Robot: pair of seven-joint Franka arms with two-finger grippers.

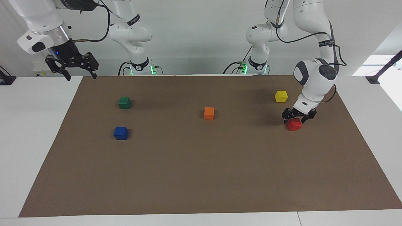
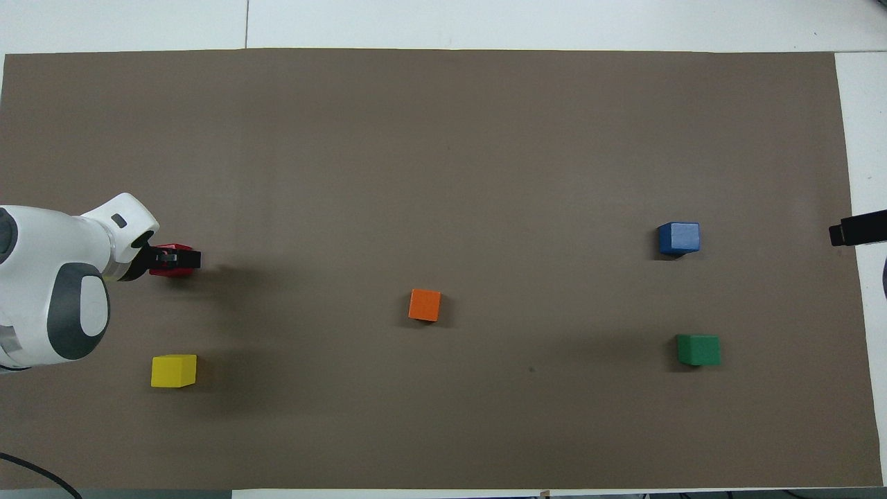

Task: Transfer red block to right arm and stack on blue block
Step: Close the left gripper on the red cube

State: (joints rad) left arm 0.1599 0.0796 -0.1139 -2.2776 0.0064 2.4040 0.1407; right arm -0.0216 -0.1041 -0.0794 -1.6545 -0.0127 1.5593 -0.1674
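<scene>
The red block (image 1: 294, 125) (image 2: 168, 272) sits on the brown mat at the left arm's end of the table. My left gripper (image 1: 295, 119) (image 2: 174, 258) is low over it and open, one finger down on each side of the block's top. In the overhead view the gripper covers most of the block. The blue block (image 1: 121, 133) (image 2: 678, 238) rests on the mat toward the right arm's end. My right gripper (image 1: 81, 76) hangs open in the air over the mat's edge at that end and waits; only its tip (image 2: 856, 229) shows from overhead.
A yellow block (image 1: 281, 96) (image 2: 173, 370) lies nearer to the robots than the red one. An orange block (image 1: 209, 113) (image 2: 424, 305) is at mid-mat. A green block (image 1: 124, 102) (image 2: 698, 349) lies nearer to the robots than the blue one. The brown mat (image 1: 201, 175) covers the white table.
</scene>
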